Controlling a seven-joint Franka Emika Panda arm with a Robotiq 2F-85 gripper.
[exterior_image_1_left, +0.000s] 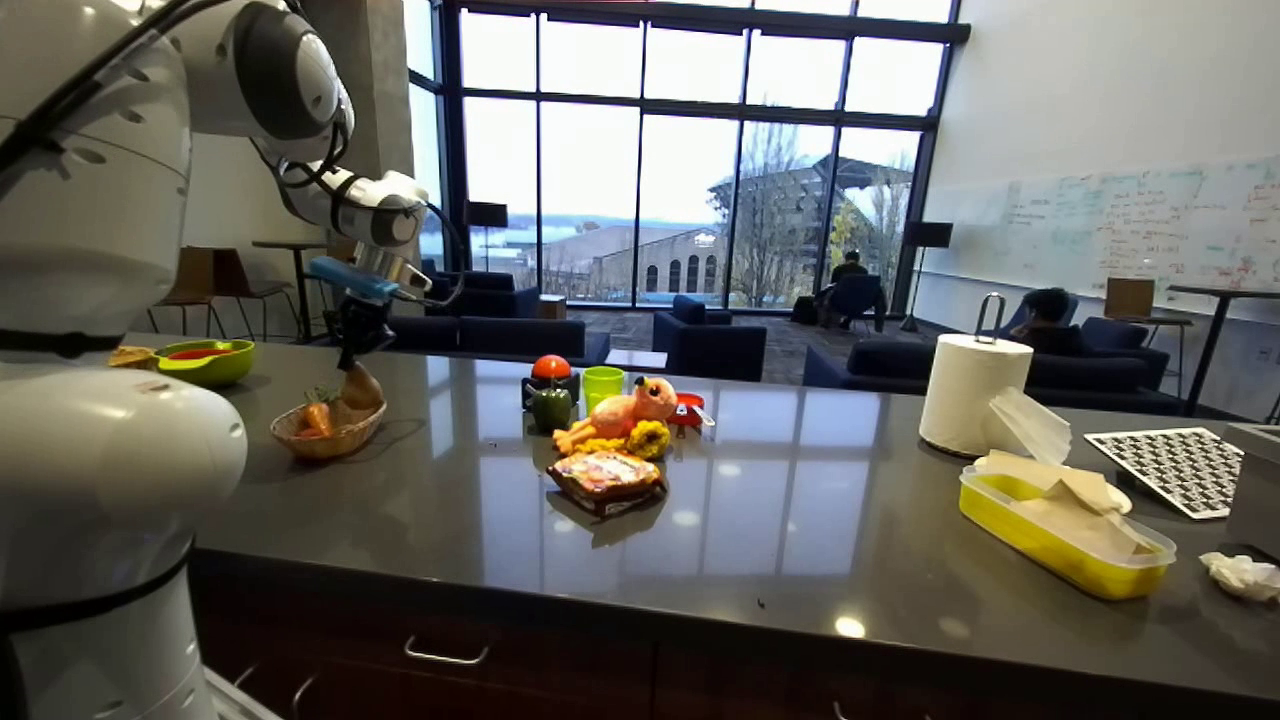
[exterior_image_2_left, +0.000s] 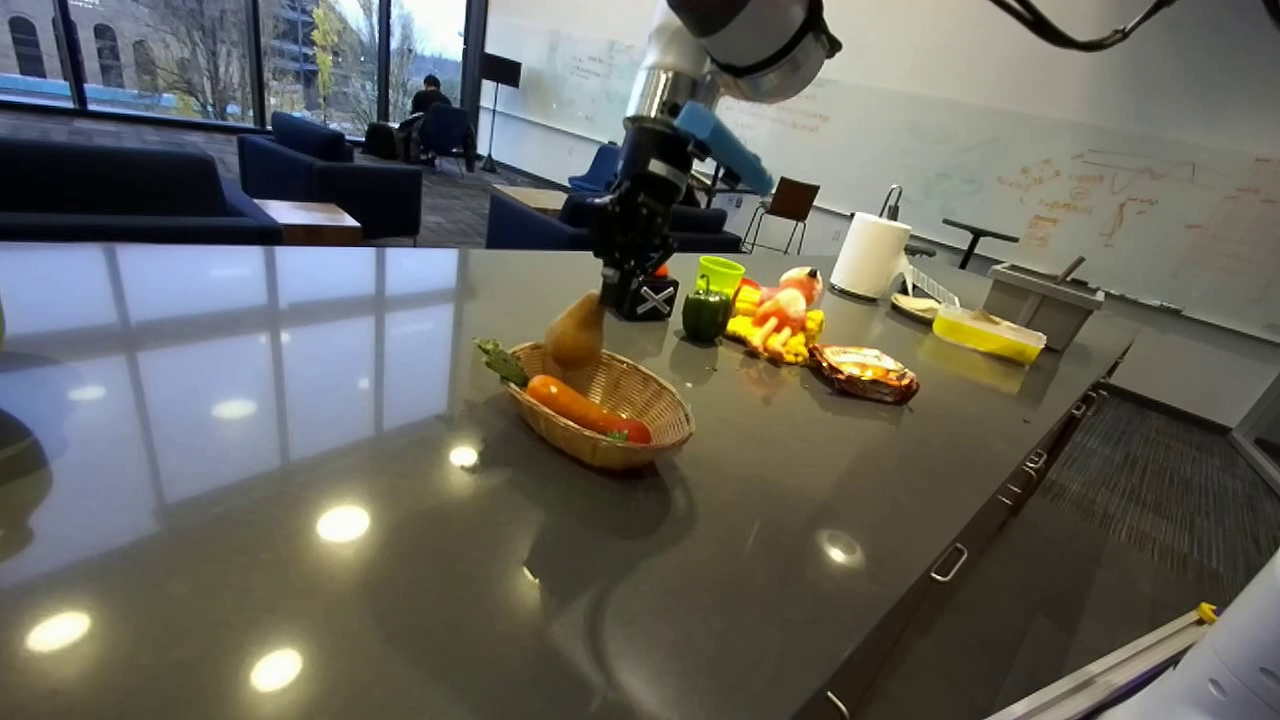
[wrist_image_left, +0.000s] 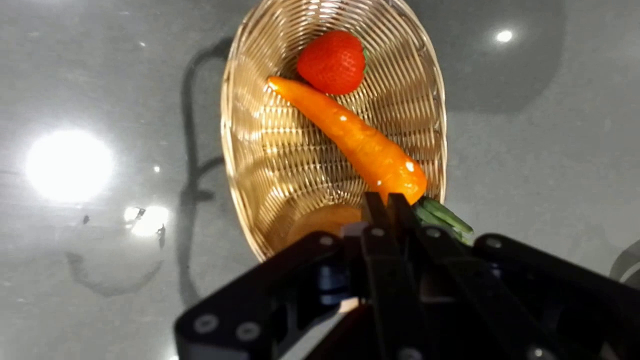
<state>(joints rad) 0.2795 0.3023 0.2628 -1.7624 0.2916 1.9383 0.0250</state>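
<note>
Lounge with sofas (exterior_image_2_left: 110, 190) and whiteboard (exterior_image_1_left: 1140, 235)

The glossy grey counter (exterior_image_1_left: 820, 520) carries a wicker basket (exterior_image_2_left: 590, 447) — plus pepper (exterior_image_2_left: 706, 316), packet (exterior_image_1_left: 607, 482), tub (exterior_image_1_left: 1050, 550).

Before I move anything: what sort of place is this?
Likely a shared lounge in an office or campus building, though the frames don't settle which: there's a written-on whiteboard, a navy armchair and a tall paned window wall.
</note>
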